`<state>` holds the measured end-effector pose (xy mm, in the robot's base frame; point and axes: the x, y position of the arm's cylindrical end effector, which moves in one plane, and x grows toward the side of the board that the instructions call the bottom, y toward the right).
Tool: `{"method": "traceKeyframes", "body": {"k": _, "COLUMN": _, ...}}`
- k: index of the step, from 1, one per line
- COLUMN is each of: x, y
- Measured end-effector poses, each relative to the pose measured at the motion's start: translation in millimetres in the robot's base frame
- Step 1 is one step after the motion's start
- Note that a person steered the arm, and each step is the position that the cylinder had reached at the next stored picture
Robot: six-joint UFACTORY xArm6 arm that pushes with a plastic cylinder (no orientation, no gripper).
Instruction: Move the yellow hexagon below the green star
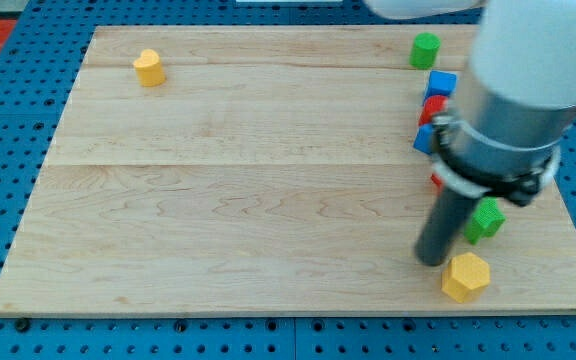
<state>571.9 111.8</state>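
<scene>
The yellow hexagon (466, 276) lies near the board's bottom right. The green star (485, 219) sits just above it and slightly to the right, partly hidden by the arm. My tip (431, 259) rests on the board just left of the hexagon and below-left of the star, close to both. A second yellow block (149, 68) stands at the top left.
A green cylinder (425, 50) stands at the top right. Below it are a blue block (441, 84), a red block (433, 108) and another blue block (424, 138), partly behind the arm. The wooden board (218, 200) lies on a blue pegboard.
</scene>
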Motion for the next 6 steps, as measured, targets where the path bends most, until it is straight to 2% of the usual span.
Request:
{"method": "traceKeyframes", "body": {"k": 1, "x": 34.7, "y": -8.2}}
{"method": "traceKeyframes", "body": {"k": 3, "x": 44.6, "y": 97.3}}
{"method": "traceKeyframes", "body": {"k": 4, "x": 46.3, "y": 105.5}}
{"method": "traceKeyframes", "body": {"k": 5, "x": 45.3, "y": 25.1}}
{"method": "traceKeyframes", "body": {"k": 6, "x": 24.9, "y": -51.1}}
